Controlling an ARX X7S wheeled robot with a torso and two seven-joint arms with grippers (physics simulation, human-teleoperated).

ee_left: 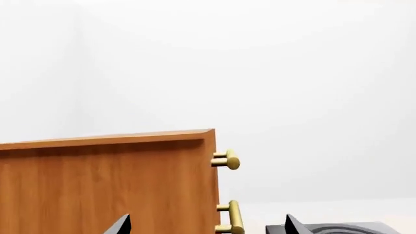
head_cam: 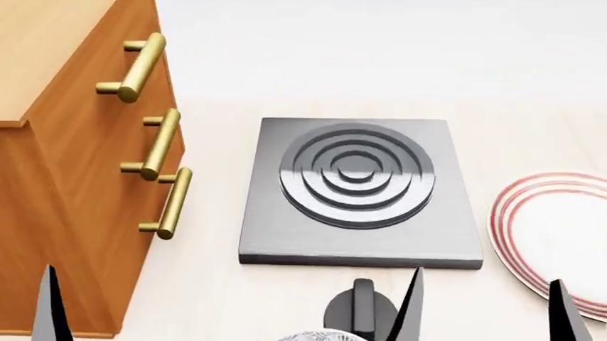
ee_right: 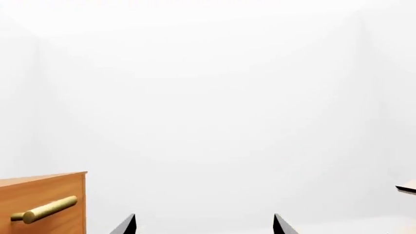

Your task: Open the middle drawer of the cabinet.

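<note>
Head view: middle drawer handle, long axis 12-to-6, lies at 1 o'clock from the nearer left gripper; both grippers' fingers spread, empty.

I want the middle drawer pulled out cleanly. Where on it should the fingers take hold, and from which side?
Grip the middle drawer's brass bar handle at its centre, between its two posts. The bar stands off the cabinet front, leaving a gap for a finger behind it. Approach from the front face, the side toward the stove plate, fingers spanning the bar's thickness. The left gripper, open, is likely nearer.
</note>
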